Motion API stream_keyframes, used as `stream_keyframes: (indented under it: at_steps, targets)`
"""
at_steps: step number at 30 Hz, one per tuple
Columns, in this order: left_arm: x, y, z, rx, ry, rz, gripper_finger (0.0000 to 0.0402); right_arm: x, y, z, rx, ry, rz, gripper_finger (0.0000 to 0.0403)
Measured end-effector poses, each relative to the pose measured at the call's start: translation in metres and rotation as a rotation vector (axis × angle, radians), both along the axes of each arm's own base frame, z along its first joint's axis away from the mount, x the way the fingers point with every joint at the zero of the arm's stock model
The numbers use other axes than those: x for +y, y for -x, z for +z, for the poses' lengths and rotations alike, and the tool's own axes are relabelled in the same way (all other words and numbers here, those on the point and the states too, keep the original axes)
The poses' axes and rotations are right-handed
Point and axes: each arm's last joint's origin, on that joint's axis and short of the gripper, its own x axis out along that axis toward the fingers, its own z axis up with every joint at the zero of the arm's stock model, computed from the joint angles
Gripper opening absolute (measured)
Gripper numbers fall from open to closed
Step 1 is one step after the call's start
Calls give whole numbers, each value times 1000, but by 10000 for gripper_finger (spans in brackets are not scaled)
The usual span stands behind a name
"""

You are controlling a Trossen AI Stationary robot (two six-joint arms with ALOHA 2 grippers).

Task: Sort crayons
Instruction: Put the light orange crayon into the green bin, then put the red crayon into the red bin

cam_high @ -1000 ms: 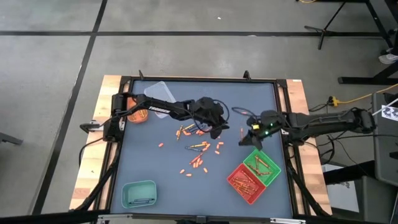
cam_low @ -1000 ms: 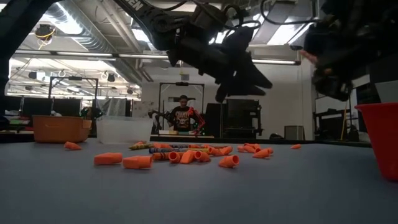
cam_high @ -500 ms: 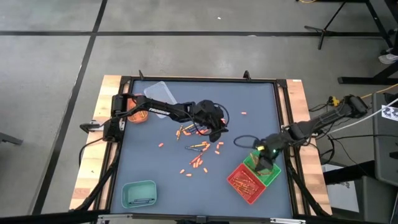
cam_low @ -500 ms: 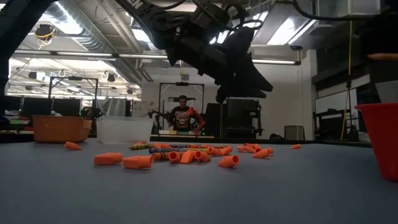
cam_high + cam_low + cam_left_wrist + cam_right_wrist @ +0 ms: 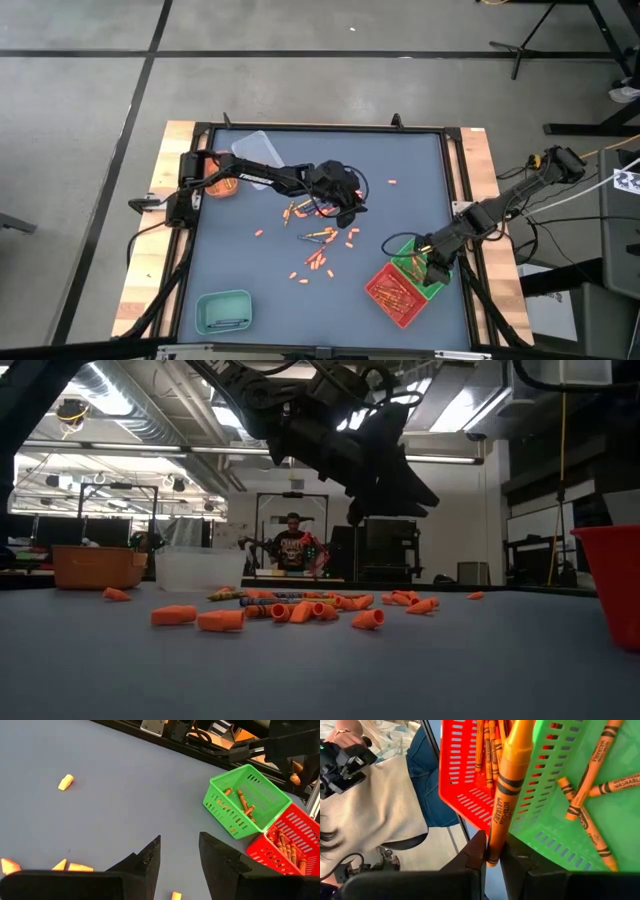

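red tray (image 5: 612,582) cut off by low view's edge; held crayon (image 5: 506,790) tip cropped

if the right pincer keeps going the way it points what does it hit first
Most likely the green tray. The right pincer, shut on an orange crayon, points over the tray's rim beside the red tray; depth is unclear, so the crayon's tip may touch first.

"WASHABLE" on an orange crayon (image 5: 614,784) in the green tray (image 5: 555,827).
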Motion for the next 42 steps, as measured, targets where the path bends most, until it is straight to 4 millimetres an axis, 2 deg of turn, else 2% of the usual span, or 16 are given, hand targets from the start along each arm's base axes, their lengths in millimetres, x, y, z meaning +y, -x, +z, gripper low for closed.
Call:
stream_keyframes:
  at_steps: [8, 20, 23, 26, 32, 35, 42]
  targets:
    - [0, 0, 0, 0, 1, -2, 120, -3, 5, -6, 72, 46, -1, 44]
    - [-14, -2, 0, 0, 2, -34, 120, -5, 7, -8, 106, 68, -1, 46]
    - [-17, -1, -1, 18, 7, -44, 120, -5, 7, -8, 106, 69, -1, 62]
    - [-19, 1, -2, 35, 47, -109, 120, -5, 7, -8, 104, 77, -8, 95]
    - [-17, 7, 8, 42, 94, -182, 116, -6, 8, -9, 112, 83, -8, 150]
    - [-15, 12, 6, 101, 58, -184, 110, -6, 8, -9, 112, 84, -9, 158]
    - [-11, 21, -5, 264, -163, -60, 100, -6, 7, -9, 106, 86, -12, 156]
